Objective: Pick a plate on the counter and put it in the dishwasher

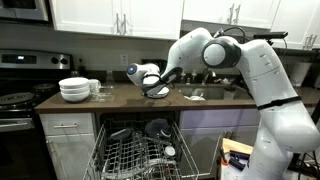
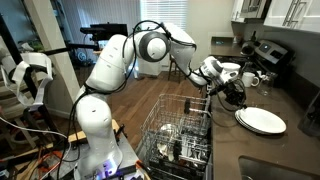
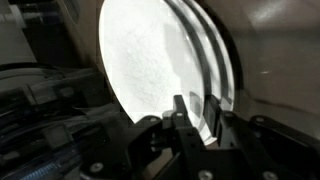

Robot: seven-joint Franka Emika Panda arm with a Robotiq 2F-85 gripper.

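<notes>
Step in hand: the grasp, pick not done yet. The plate (image 2: 262, 121) lies on top of a stack of plates on the counter (image 1: 205, 99), and the claw (image 3: 197, 116) is down at its edge. In the wrist view the two fingers (image 3: 181, 110) sit either side of the white rim with only a narrow gap; cannot tell whether they already pinch it or just straddle it. Nothing is lifted, and in both exterior views the plate looks fully seated on the stack. Next move, as I judge it: make sure the pinch on the thin rim is firm, tip or lift the plate clear, then carry it out past the counter's front edge and down to the dishwasher (image 1: 140, 150), which stands open just below with its rack (image 2: 180, 135) pulled out. The rim grip is shallow, so the plate could pivot or slip on the lift — go slow. Room: the stack of bowls (image 1: 75, 89) is well apart along the counter and the stove (image 1: 18, 98) is further off, neither in the path. Upper cabinets (image 1: 120, 15) hang well above, so the lift has space. The rack already holds some dishes and its prongs are dense — the plate likely has to go in on edge into a free slot, clear of the counter's lip on the way down.
</notes>
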